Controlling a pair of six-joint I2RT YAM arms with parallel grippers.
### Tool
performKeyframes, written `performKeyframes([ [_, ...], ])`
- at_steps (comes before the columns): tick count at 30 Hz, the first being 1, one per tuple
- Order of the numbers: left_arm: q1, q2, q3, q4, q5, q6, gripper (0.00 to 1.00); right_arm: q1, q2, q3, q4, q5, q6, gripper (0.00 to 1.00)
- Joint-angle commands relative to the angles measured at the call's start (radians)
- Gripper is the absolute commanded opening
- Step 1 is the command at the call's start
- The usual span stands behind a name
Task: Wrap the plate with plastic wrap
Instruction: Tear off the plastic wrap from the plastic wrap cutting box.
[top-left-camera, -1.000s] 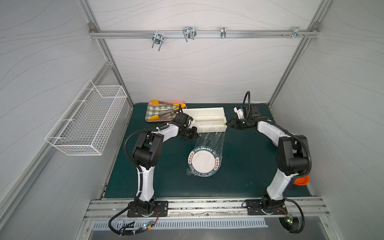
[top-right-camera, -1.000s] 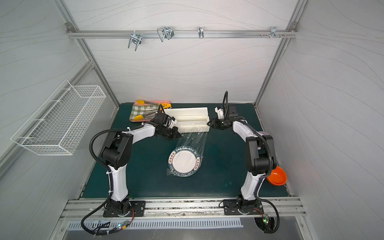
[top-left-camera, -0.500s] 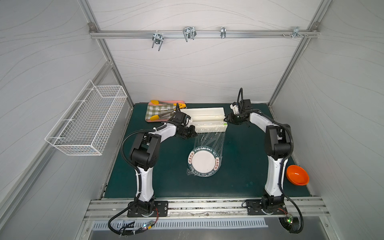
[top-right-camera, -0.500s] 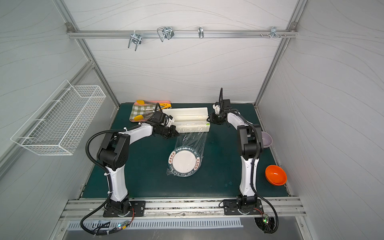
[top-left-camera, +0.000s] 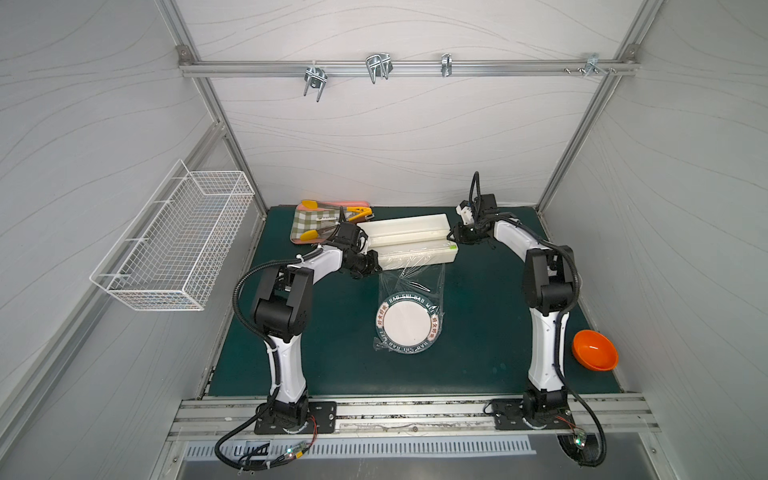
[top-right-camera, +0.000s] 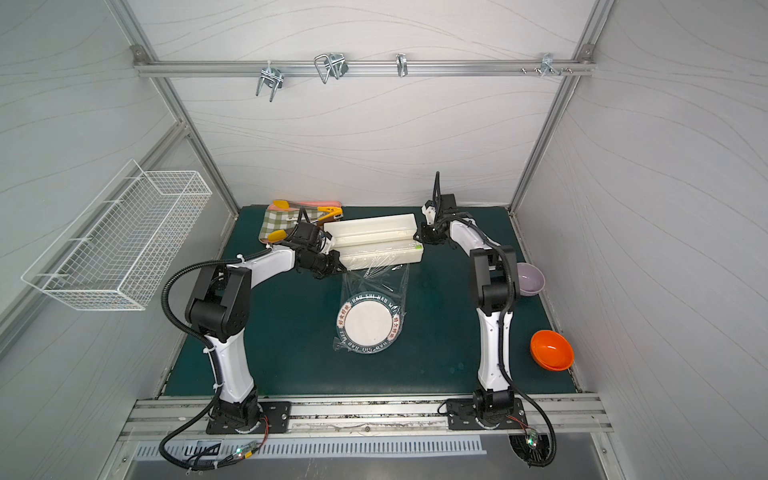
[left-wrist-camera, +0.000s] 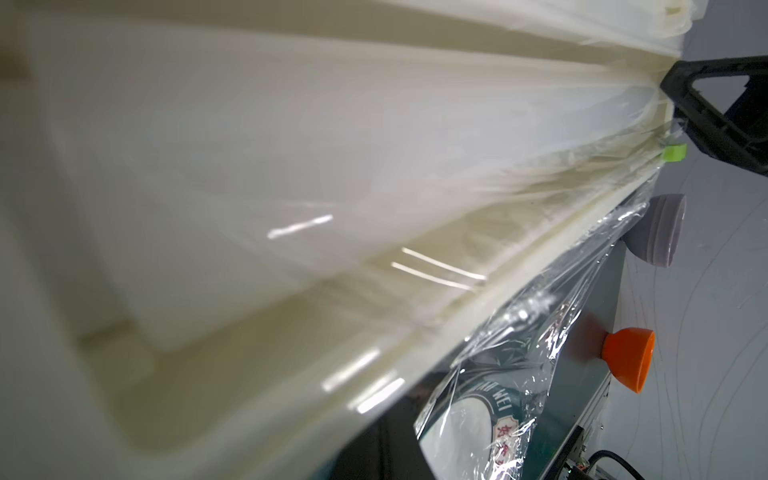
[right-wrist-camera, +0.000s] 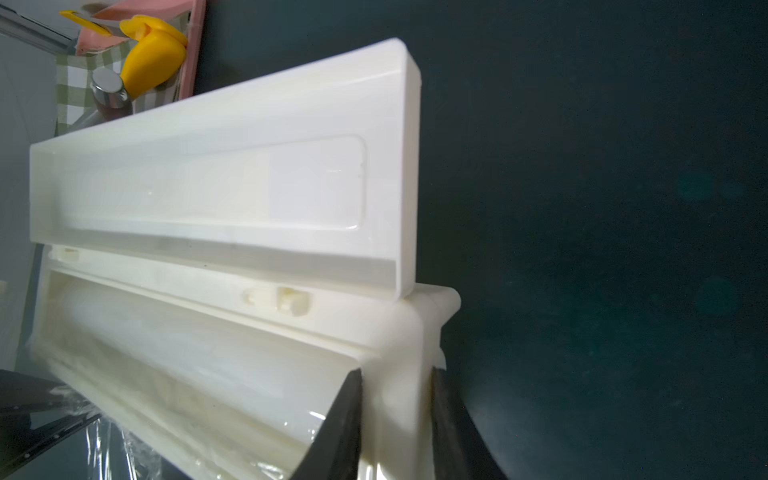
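The plate (top-left-camera: 409, 324) (top-right-camera: 369, 324), white with a dark green lettered rim, lies flat mid-table. Plastic wrap (top-left-camera: 411, 276) (top-right-camera: 374, 277) runs as a crinkly clear sheet from the open white dispenser box (top-left-camera: 409, 241) (top-right-camera: 376, 242) down over the plate. My left gripper (top-left-camera: 372, 264) (top-right-camera: 338, 267) is shut at the box's left end; what it pinches is hidden. At the box's right end sits my right gripper (top-left-camera: 455, 239) (right-wrist-camera: 395, 372). Its two black fingers (right-wrist-camera: 349, 407) clamp the box's end wall between them.
An orange bowl (top-left-camera: 594, 350) (top-right-camera: 552, 349) sits at the right edge, with a purple bowl (top-right-camera: 530, 279) behind the right arm. A tray with checked cloth and yellow tools (top-left-camera: 320, 220) stands at the back left. A wire basket (top-left-camera: 174, 241) hangs on the left wall.
The right arm has folded inward, bringing its gripper onto the box's right end, and its jaws have narrowed onto the end wall. The left arm has shifted a little to the left.
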Motion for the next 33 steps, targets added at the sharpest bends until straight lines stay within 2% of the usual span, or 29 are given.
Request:
performKeyframes([
  [1, 0.023, -0.038, -0.013, -0.005, -0.023, 0.014, 0.0, -0.011, 0.041, 0.014, -0.043, 0.062, -0.043, 0.25],
  [6, 0.025, -0.015, -0.003, -0.025, -0.004, 0.015, 0.0, -0.015, 0.052, 0.038, -0.05, 0.022, -0.042, 0.28],
  [9, 0.025, 0.002, -0.001, -0.022, 0.0, 0.013, 0.0, -0.012, 0.018, 0.022, -0.015, -0.014, -0.039, 0.37],
  [16, 0.025, 0.034, 0.014, -0.022, -0.021, 0.03, 0.0, -0.013, -0.156, -0.008, -0.031, 0.006, -0.077, 0.49],
  [19, 0.024, 0.045, 0.022, -0.016, -0.022, 0.033, 0.0, -0.016, -0.268, -0.116, -0.029, -0.023, -0.019, 0.51],
  [23, 0.024, 0.065, 0.034, -0.013, -0.023, 0.031, 0.0, -0.014, -0.384, -0.383, 0.072, -0.227, 0.148, 0.5],
  [26, 0.022, 0.075, 0.039, -0.015, -0.02, 0.03, 0.0, 0.009, -0.415, -0.521, 0.092, -0.328, 0.187, 0.47],
  [29, 0.018, 0.076, 0.035, -0.026, -0.03, 0.043, 0.0, 0.047, -0.422, -0.609, 0.079, -0.351, 0.186, 0.46],
  [33, 0.019, 0.075, 0.032, -0.029, -0.035, 0.051, 0.0, 0.098, -0.424, -0.72, 0.184, -0.363, 0.251, 0.46],
])
